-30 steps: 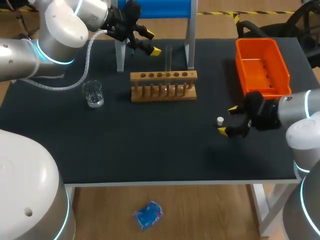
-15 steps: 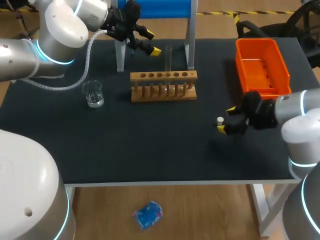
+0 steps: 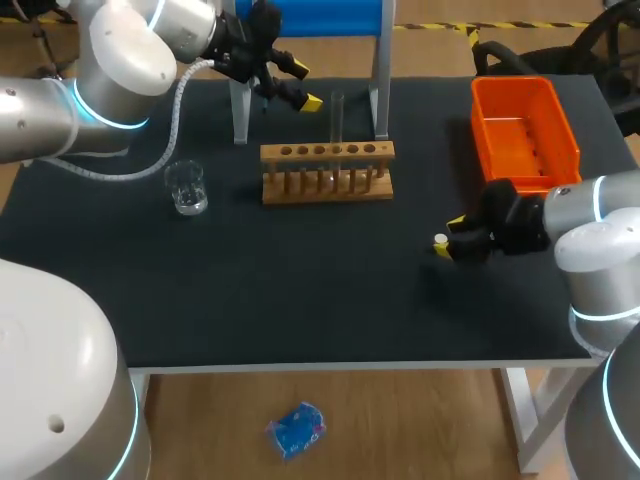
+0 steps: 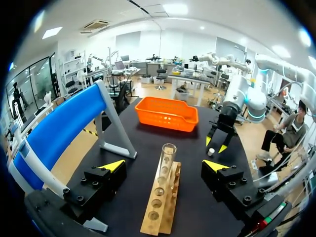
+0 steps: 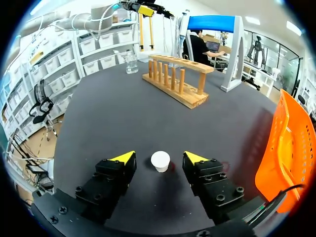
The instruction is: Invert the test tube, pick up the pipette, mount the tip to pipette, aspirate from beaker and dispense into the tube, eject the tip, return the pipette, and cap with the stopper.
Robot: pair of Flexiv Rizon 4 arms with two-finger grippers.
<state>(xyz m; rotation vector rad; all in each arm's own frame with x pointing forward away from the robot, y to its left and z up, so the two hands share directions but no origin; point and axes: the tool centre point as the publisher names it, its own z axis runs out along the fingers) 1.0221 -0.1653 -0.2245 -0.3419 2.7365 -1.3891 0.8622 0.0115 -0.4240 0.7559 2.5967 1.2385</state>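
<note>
A small white stopper [image 3: 440,240] lies on the black table [image 3: 300,290] right of the rack. My right gripper [image 3: 449,237] straddles it, low over the table. In the right wrist view the stopper [image 5: 160,161] sits between the yellow-tipped fingers [image 5: 123,158] with a gap on each side, so my right gripper [image 5: 159,158] is open. A clear test tube [image 3: 338,118] stands upright in the wooden rack [image 3: 327,170]. My left gripper [image 3: 305,86] hangs open behind and left of the rack. In its own view the tube [image 4: 166,160] stands ahead of my left gripper [image 4: 164,166], untouched.
A glass beaker [image 3: 186,187] stands at the left of the table. An orange bin [image 3: 525,135] sits at the back right. The blue-topped stand [image 3: 310,18] straddles the back edge, its legs [image 3: 380,100] just behind the rack.
My right gripper has slid a little toward the stopper, and its fingers have drawn closer around it. The left arm has not moved.
</note>
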